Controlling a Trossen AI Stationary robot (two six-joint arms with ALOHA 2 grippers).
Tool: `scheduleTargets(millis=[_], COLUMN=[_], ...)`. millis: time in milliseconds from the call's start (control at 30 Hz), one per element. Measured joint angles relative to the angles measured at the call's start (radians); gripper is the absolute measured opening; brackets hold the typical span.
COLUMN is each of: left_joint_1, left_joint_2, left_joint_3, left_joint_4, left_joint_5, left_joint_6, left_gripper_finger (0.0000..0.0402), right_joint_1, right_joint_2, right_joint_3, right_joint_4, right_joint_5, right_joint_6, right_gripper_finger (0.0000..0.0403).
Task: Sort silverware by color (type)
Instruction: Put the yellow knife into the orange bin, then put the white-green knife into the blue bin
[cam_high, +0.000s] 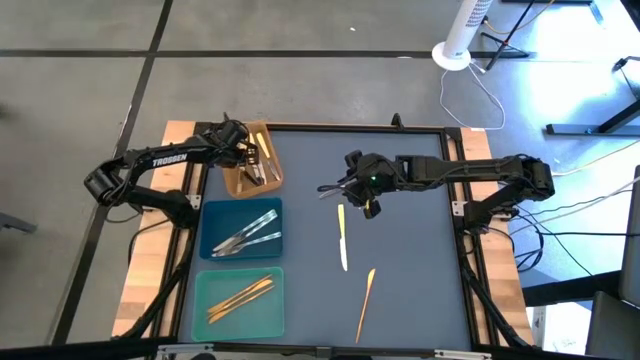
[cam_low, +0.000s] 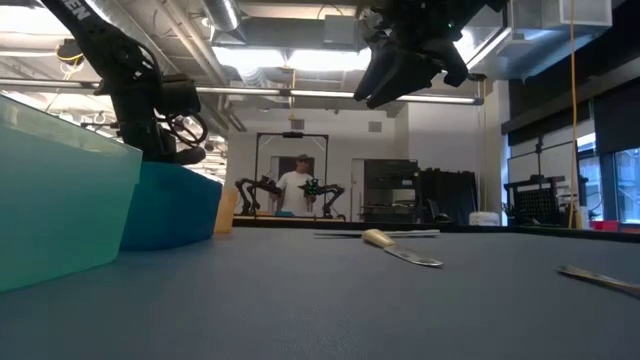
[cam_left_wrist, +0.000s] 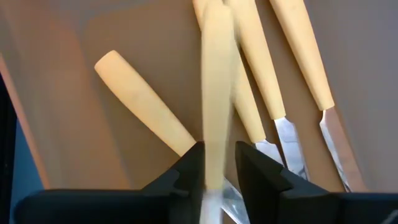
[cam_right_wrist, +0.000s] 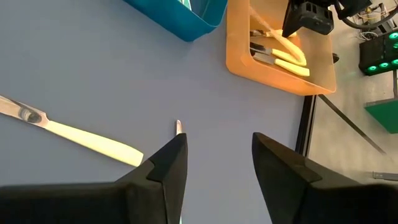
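My left gripper hangs over the brown tray at the far left and is letting go of a yellow-handled utensil. Several more yellow-handled utensils lie on that tray's floor. My right gripper is open and empty, well above the table's middle. A silver utensil lies on the mat and sticks out from under it; only its tip shows in the right wrist view. A yellow-handled knife and an orange-gold utensil lie flat on the mat. My left gripper is releasing the yellow handle from between its two fingers, near where it meets the metal end. The handle runs straight out ahead of the fingers, over the other utensils in the tray. I cannot tell whether its free end touches the tray.
The blue tray holds silver utensils. The teal tray holds orange-gold ones. The three trays stand in a row along the left edge. A person stands far behind the table, and a white fan base stands on the floor.
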Motion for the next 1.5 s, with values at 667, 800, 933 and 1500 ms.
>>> scheduleTargets(millis=[667, 800, 933, 1500], left_joint_1=[0.0, 0.0, 0.0, 0.0], left_joint_2=[0.0, 0.0, 0.0, -0.066], left_joint_3=[0.0, 0.0, 0.0, 0.036], left_joint_4=[0.0, 0.0, 0.0, 0.0], left_joint_5=[0.0, 0.0, 0.0, 0.048], left_joint_6=[-0.001, -0.001, -0.001, -0.034], left_gripper_finger=[0.016, 0.0168, 0.0169, 0.017], right_joint_1=[0.0, 0.0, 0.0, 0.001], right_joint_2=[0.0, 0.0, 0.0, 0.0], right_joint_3=[0.0, 0.0, 0.0, 0.0], right_joint_4=[0.0, -0.001, -0.001, -0.036], right_joint_5=[0.0, 0.0, 0.0, -0.149], right_joint_6=[0.0, 0.0, 0.0, -0.001], right_gripper_finger=[0.0168, 0.0168, 0.0168, 0.0168])
